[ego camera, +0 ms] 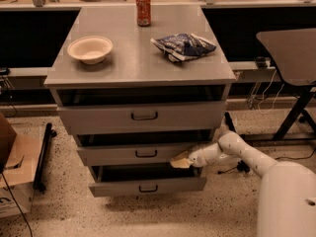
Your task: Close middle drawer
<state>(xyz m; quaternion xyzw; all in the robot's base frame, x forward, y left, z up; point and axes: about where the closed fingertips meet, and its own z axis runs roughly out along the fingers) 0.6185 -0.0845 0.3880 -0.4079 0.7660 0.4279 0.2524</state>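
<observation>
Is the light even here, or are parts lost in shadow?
Camera view: a warm orange cast tints everything; the cabinet top catches soft light; the gaps above the drawers are dark, hiding the inside of the middle drawer; the gripper, at that drawer's right front end, is well lit.

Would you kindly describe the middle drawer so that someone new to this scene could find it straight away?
Find the grey cabinet with a bowl on top; three drawers stack down its front. The middle drawer is the second, low-fronted with a small dark handle. Unlike the taller top drawer and the lowest drawer, it has the gripper at its right end.
</observation>
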